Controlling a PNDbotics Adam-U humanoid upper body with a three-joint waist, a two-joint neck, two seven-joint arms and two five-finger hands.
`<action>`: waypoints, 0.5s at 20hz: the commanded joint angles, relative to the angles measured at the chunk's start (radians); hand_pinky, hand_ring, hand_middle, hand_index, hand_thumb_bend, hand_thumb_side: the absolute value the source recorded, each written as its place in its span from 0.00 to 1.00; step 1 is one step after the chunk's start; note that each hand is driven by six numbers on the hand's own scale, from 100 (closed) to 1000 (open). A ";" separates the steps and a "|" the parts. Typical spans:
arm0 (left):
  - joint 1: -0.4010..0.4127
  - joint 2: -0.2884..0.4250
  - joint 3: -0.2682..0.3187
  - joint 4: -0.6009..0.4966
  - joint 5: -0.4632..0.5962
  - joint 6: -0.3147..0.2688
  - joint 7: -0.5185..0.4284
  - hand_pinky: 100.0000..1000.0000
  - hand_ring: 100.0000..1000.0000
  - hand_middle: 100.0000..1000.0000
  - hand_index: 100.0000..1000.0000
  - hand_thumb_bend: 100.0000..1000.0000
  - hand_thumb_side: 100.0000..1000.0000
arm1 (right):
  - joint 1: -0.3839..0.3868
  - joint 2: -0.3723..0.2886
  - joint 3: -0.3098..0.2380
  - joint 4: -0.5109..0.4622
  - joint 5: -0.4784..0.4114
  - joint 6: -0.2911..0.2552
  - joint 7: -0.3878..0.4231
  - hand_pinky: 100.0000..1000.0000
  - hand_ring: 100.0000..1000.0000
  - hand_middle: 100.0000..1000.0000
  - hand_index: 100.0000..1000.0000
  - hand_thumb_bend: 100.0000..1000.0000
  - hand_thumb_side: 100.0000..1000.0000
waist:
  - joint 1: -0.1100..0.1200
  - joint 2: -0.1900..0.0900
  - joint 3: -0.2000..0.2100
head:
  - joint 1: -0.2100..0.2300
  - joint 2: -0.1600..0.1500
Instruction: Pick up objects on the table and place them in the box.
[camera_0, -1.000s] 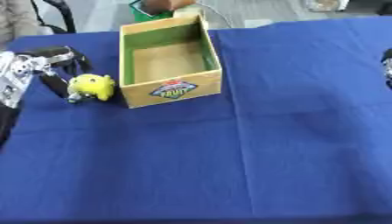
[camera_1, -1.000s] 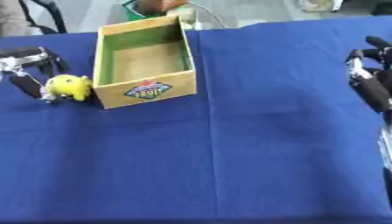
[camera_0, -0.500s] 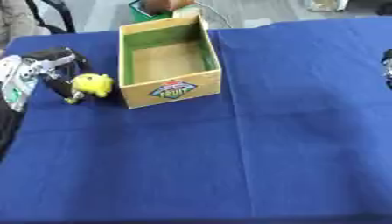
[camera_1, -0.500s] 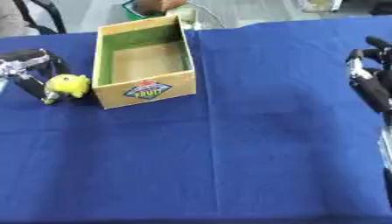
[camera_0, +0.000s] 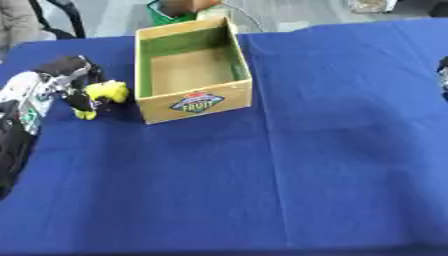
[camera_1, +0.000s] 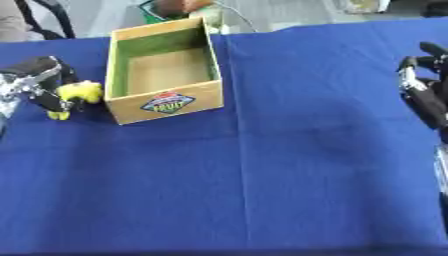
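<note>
Meanwhile, the left hand (camera_0: 66, 82) curls its fingers around a small yellow toy (camera_0: 107, 92) on the blue tablecloth (camera_0: 262, 165), apparently taking hold so it can be lifted; whether the toy has left the cloth cannot be told. Just beside the hand, on its right, stands the open wooden box (camera_0: 197, 102), its inside bare and ready to receive the toy. Well apart at the far side, the right hand (camera_1: 424, 95) rests idle, its fingers relaxed and holding nothing.
</note>
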 joint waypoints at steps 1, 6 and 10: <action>-0.011 0.026 0.014 -0.034 -0.004 0.006 0.044 0.31 0.16 0.20 0.37 0.00 0.00 | -0.009 -0.015 -0.006 -0.019 -0.007 -0.001 0.001 0.71 0.90 0.64 0.90 0.00 0.51 | -0.001 -0.020 0.000 | 0.000 0.000; -0.019 0.047 0.018 -0.096 0.041 0.009 0.050 0.31 0.15 0.18 0.35 0.00 0.00 | -0.007 -0.017 -0.007 -0.021 -0.006 -0.001 0.000 0.71 0.90 0.64 0.90 0.00 0.51 | 0.001 -0.023 0.000 | -0.002 0.002; -0.059 0.054 0.024 -0.149 0.082 0.018 0.047 0.31 0.14 0.17 0.34 0.00 0.00 | -0.004 -0.017 -0.005 -0.020 -0.005 -0.001 0.001 0.71 0.89 0.64 0.90 0.00 0.51 | 0.002 -0.029 -0.002 | -0.001 0.006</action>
